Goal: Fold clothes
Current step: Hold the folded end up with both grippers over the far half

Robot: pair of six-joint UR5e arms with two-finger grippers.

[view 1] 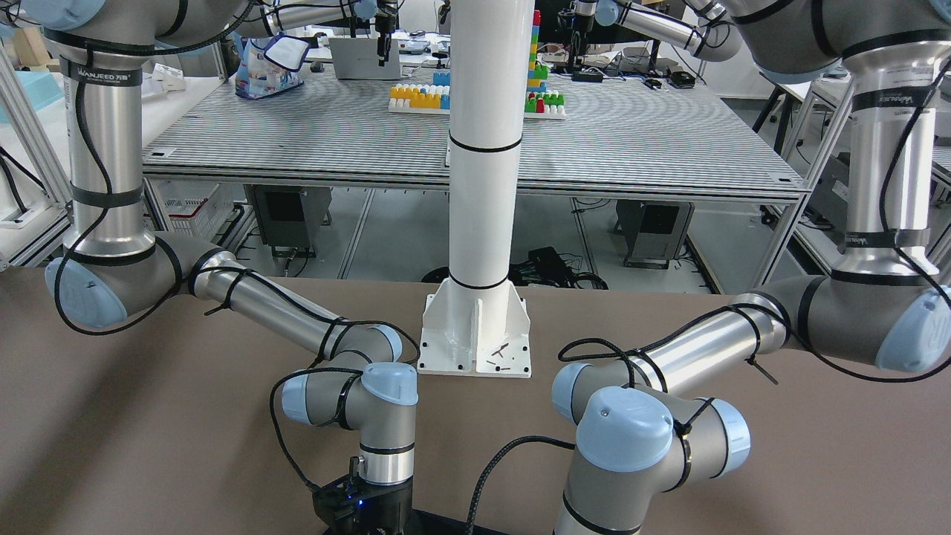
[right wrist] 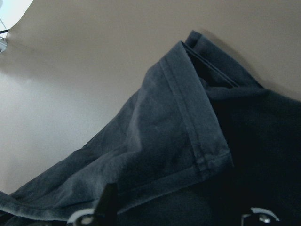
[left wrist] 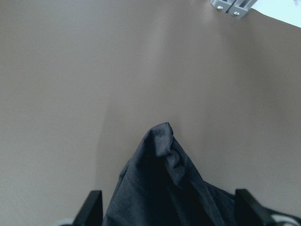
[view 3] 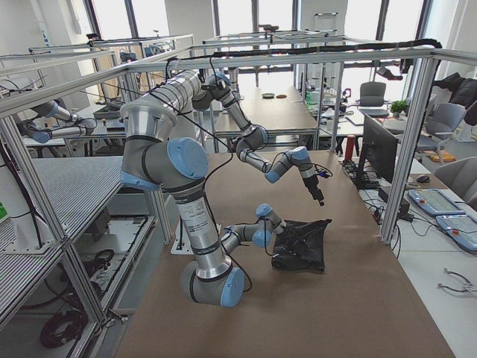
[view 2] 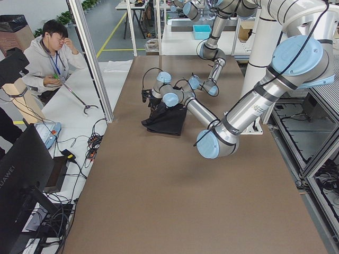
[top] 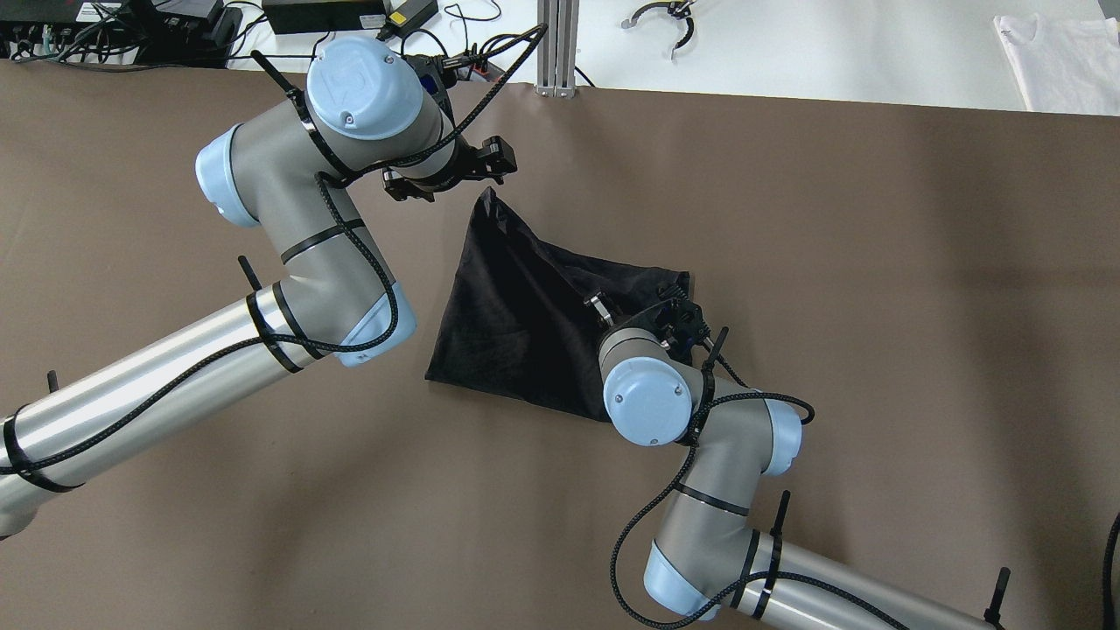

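A black garment [top: 525, 306] lies crumpled and partly folded in the middle of the brown table [top: 875, 262]. It also shows in the exterior left view [view 2: 168, 119] and the exterior right view [view 3: 302, 246]. My left gripper [top: 451, 175] is open and hovers well above the garment's pointed far corner [left wrist: 162, 141]; its fingers [left wrist: 94, 209] stand wide apart either side of the cloth. My right gripper [top: 678, 319] is open and low over the garment's right corner, where a hemmed fold [right wrist: 188, 122] lies between its fingers [right wrist: 106, 207].
A white garment [top: 1063, 57] lies on the white bench beyond the table's far right. A grabber tool [top: 665, 17], an aluminium post [top: 557, 44] and cables [top: 175, 22] line the far edge. An operator [view 2: 50, 50] sits beyond it. The white column base [view 1: 475, 327] stands between the arms.
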